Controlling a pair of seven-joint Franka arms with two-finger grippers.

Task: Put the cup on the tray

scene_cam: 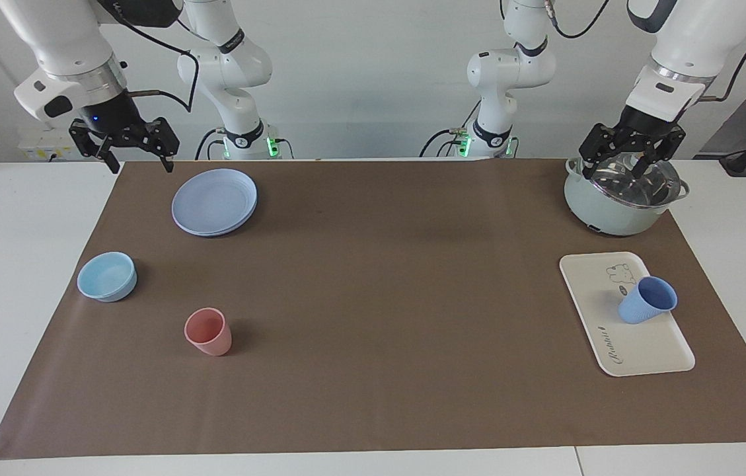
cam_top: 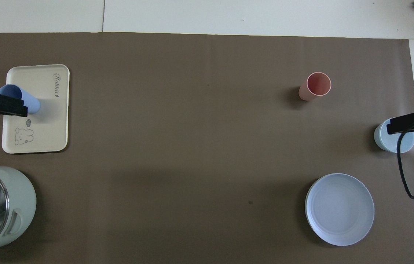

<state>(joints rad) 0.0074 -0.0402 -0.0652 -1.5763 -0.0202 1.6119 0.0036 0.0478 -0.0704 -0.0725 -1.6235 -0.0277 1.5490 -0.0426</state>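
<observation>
The periwinkle-blue cup [scene_cam: 647, 301] stands on the cream-white tray [scene_cam: 637, 350], near the edge toward the left arm's end of the table, beside the bear drawing. My left gripper [scene_cam: 620, 165] is open and empty, raised over the tray, well apart from the cup. In the overhead view its tip [cam_top: 5, 104] overlaps the cup [cam_top: 30, 103] on the tray [cam_top: 45, 128]. My right gripper [scene_cam: 139, 162] is open and empty, raised at the right arm's end of the table; in the overhead view it [cam_top: 405, 124] shows over the light-blue bowl.
A pale-green pot with a glass lid [scene_cam: 624, 198] stands nearer to the robots than the tray. At the right arm's end are a round blue plate [scene_cam: 214, 201], a light-blue bowl [scene_cam: 107, 276] and a pink cup [scene_cam: 209, 332].
</observation>
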